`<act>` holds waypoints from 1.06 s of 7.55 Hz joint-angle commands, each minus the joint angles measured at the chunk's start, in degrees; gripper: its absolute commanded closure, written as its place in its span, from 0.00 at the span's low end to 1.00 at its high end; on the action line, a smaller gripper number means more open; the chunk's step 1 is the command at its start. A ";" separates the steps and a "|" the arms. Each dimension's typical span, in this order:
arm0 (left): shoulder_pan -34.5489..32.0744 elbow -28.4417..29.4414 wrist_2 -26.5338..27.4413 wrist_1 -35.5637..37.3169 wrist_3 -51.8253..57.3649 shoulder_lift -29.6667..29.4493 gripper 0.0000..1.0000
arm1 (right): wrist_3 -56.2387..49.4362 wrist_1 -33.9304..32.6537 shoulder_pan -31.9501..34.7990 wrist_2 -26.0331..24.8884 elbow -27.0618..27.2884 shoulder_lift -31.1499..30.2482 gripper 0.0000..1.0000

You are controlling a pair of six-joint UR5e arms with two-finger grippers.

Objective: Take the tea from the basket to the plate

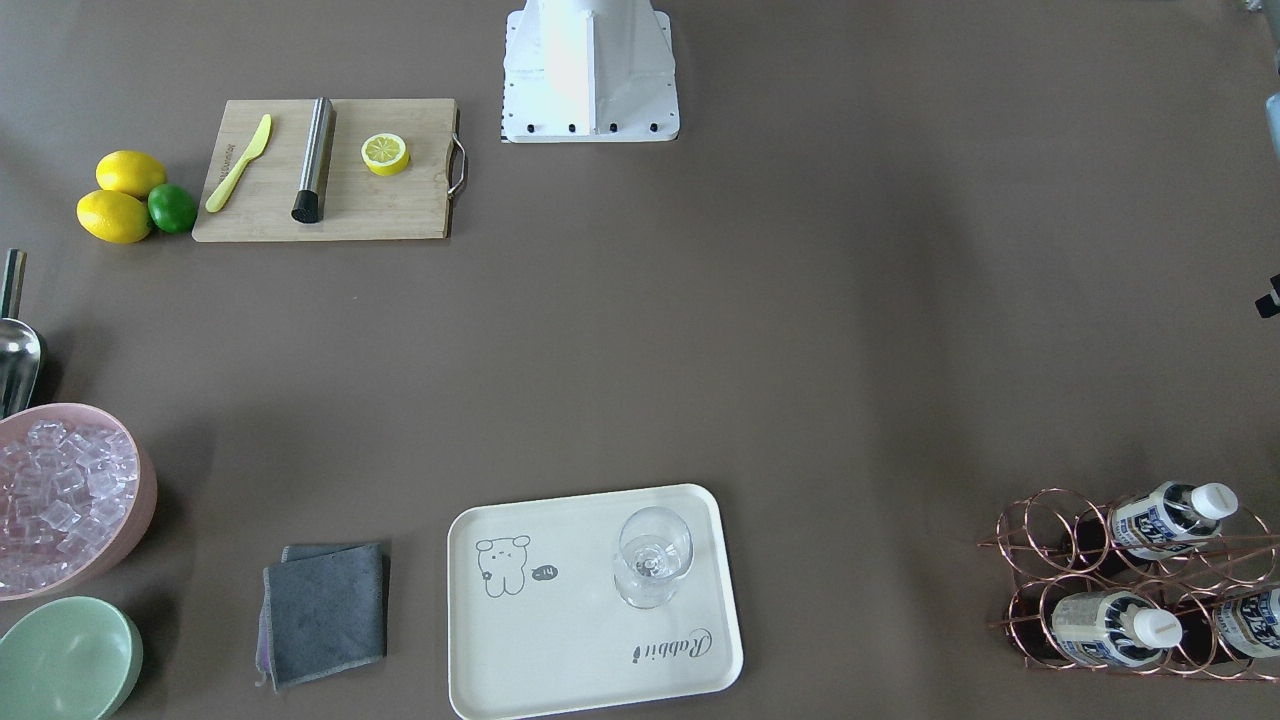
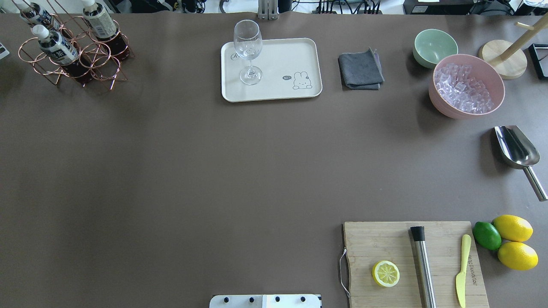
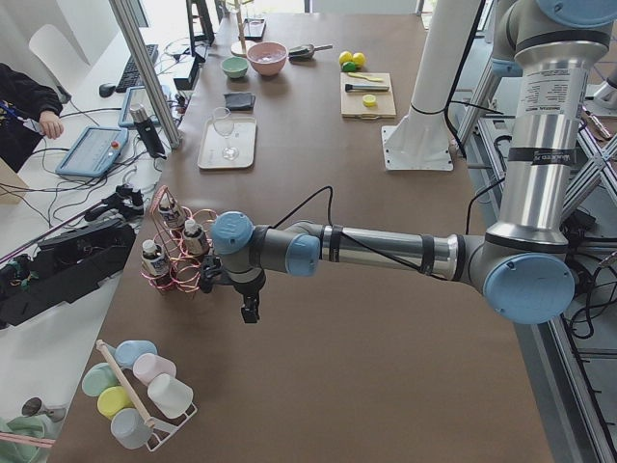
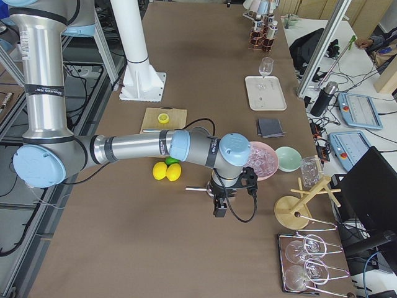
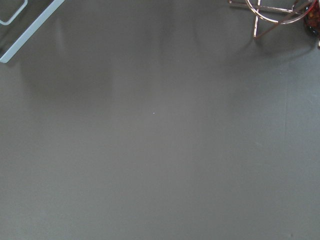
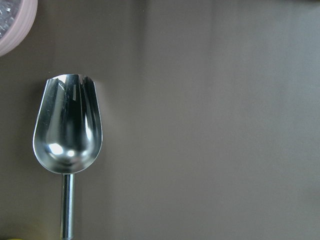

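Three tea bottles (image 2: 55, 45) (image 2: 100, 21) (image 2: 36, 15) lie in the copper wire basket (image 2: 105, 72) at the table's far left corner; they also show in the front view (image 1: 1165, 515). The cream plate (image 2: 274, 77) sits at the far middle and carries an upright wine glass (image 2: 248, 51). My left gripper (image 3: 249, 311) hangs over bare table just beside the basket (image 3: 178, 256); I cannot tell whether it is open. My right gripper (image 4: 220, 210) hangs over the metal scoop (image 6: 67, 125); I cannot tell its state either. Neither wrist view shows fingers.
A grey cloth (image 2: 360, 69), green bowl (image 2: 434, 47), pink bowl of ice (image 2: 466, 85) and wooden stand (image 2: 503, 64) line the far right. A cutting board (image 2: 385, 239) with lemon half, muddler and knife sits near right, with lemons and a lime (image 2: 486, 235) beside it.
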 commanded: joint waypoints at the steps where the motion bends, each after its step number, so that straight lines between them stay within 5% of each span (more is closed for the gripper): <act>1: -0.51 -2.23 -0.02 0.30 0.24 2.52 0.01 | -0.04 0.00 0.00 0.00 -0.17 0.00 0.00; 8: -3.06 -5.39 1.83 -0.05 5.12 5.87 0.01 | 0.04 -0.17 0.00 0.00 -0.26 0.00 0.00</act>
